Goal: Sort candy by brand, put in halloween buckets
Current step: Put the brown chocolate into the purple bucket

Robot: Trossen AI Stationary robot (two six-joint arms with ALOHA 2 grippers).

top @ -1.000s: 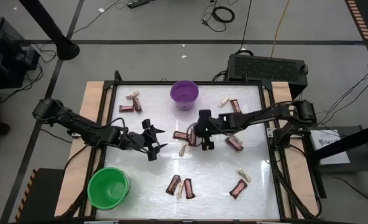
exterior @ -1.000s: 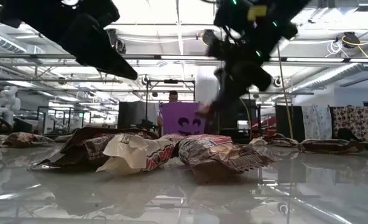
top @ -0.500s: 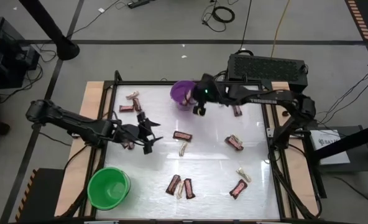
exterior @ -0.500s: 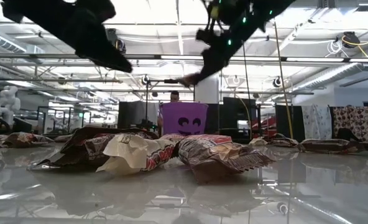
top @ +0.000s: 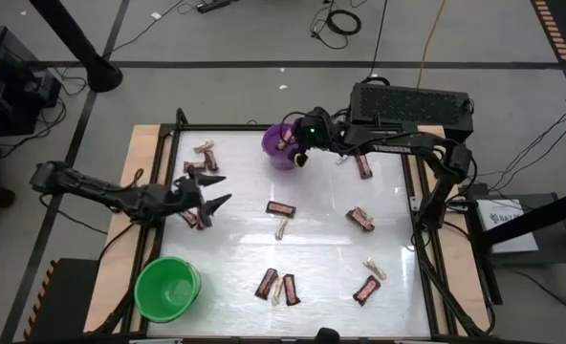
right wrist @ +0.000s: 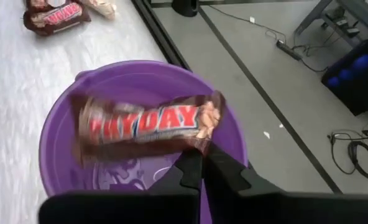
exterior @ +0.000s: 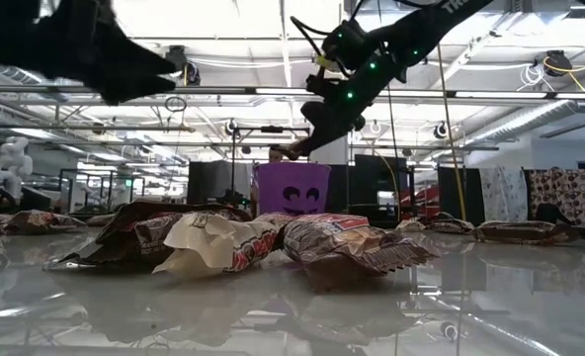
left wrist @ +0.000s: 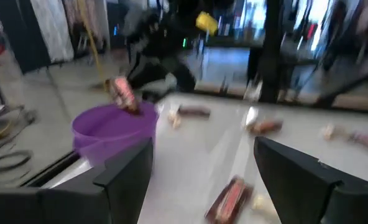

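While the right claw [right wrist: 199, 163] pinches a maroon bar [right wrist: 143, 124] over the purple bucket [top: 279, 148], most candy lies scattered on the counter [top: 321, 268]; the green bucket [top: 167, 289] looks empty, and the left claw [top: 209, 191] hovers open-fingered.

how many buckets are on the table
2. The purple bucket sits at the far edge near the middle, under the right tool, which holds a candy bar over it. The green bucket sits at the near left corner.

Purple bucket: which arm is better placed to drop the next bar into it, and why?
The right. Its end effector is shut on a brown bar directly above the purple bucket. The left end effector is open and empty, away over the table.
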